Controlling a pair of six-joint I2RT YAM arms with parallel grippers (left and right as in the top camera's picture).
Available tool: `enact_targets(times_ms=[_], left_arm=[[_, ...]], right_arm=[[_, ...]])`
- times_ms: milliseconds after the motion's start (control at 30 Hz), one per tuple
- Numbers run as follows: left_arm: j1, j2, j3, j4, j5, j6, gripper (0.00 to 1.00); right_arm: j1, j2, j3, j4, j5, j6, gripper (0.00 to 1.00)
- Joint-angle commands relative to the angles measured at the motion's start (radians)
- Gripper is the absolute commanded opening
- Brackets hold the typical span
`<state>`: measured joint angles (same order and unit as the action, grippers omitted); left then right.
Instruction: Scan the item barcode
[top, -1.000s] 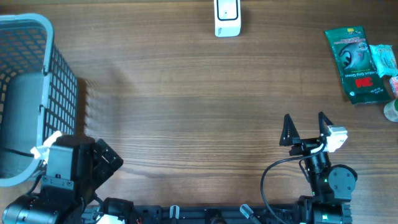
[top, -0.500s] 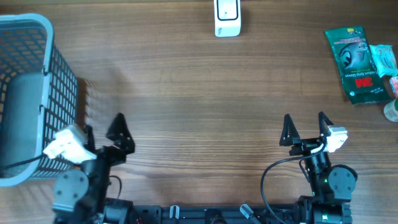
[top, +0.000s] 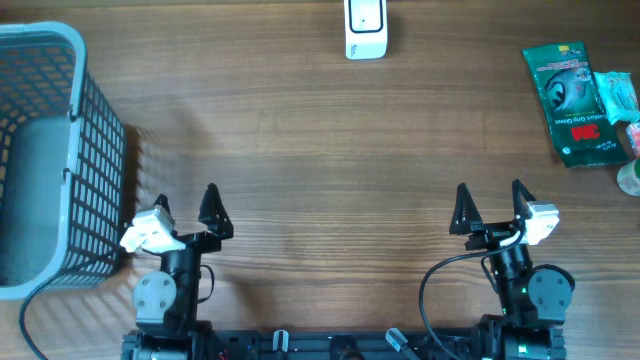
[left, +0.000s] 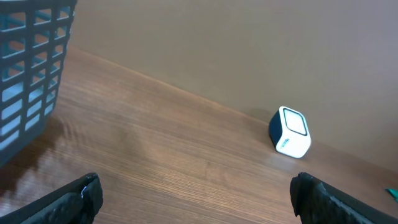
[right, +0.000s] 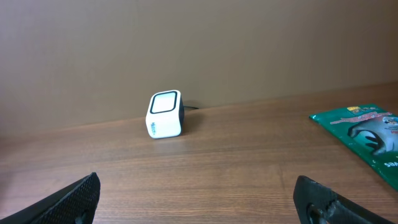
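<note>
The white barcode scanner (top: 365, 28) stands at the table's far edge, centre; it also shows in the left wrist view (left: 290, 132) and the right wrist view (right: 165, 114). A green packet (top: 572, 102) lies flat at the far right, its corner seen from the right wrist (right: 367, 140). My left gripper (top: 186, 200) points forward at the near left, open and holding nothing (left: 196, 193). Near the front right, my right gripper (top: 490, 195) is open too, with only bare wood between its fingers (right: 198, 190). Both are far from the packet and scanner.
A grey-blue mesh basket (top: 100, 170) stands at the left edge, just left of the left gripper, and shows in the left wrist view (left: 31, 74). A light blue packet (top: 618, 98) and other small items lie beside the green packet at the right edge.
The left arm has unfolded from beside the basket, swung right and now points straight forward. The right arm has not moved. Both grippers stayed open.
</note>
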<state>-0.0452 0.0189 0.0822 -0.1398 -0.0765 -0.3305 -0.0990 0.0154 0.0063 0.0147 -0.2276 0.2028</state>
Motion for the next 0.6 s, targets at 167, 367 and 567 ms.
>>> enact_targets(times_ms=[167,367,567], left_arm=[[0.018,-0.016,-0.077,0.069,0.042,0.157,1.0],[0.018,-0.016,-0.077,0.062,0.089,0.241,1.0],[0.018,-0.016,-0.077,0.062,0.095,0.26,1.0]], right_arm=[[0.001,-0.011,-0.001,0.003,-0.005,-0.017,1.0],[0.001,-0.011,-0.001,0.003,-0.004,-0.017,1.0],[0.001,-0.011,-0.001,0.003,-0.004,-0.017,1.0]])
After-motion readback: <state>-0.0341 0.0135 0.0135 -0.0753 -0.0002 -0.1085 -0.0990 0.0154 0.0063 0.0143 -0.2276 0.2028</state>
